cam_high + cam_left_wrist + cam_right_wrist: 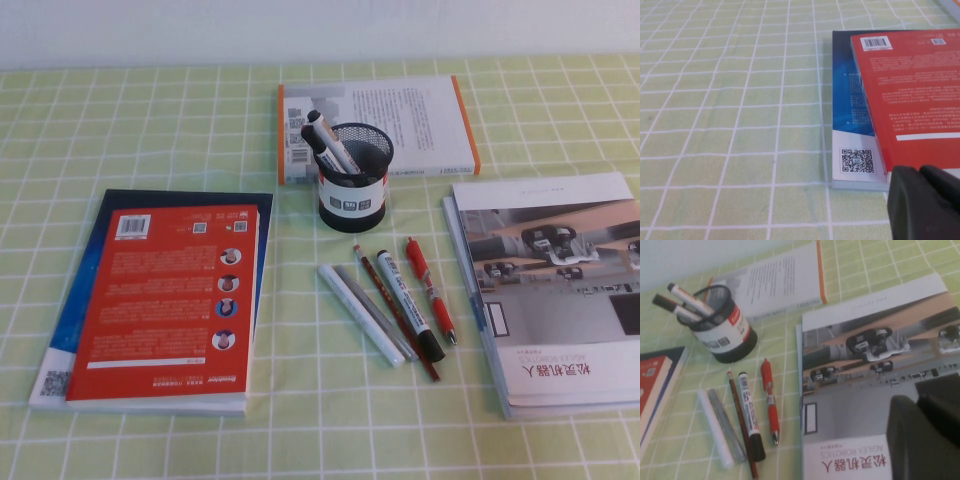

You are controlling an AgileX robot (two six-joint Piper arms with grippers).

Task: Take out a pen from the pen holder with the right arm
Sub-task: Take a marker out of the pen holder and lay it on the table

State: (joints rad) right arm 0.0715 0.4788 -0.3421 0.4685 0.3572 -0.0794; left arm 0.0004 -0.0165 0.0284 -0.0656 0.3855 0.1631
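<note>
While two pens [328,145] lean in the holder [356,185] mid-table, the right gripper [919,407] hangs shut and empty over the magazine [545,290] — well apart from them; the left gripper [920,176], shut too, sits by the red book's [170,300] corner.

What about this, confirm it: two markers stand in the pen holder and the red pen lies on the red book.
Wrong spot: the high view shows the red pen on the tablecloth beside the black marker, clear of the red book. Two markers do stand in the pen holder. Left hand is by that book's corner; right hand, shut, over the magazine.
</note>
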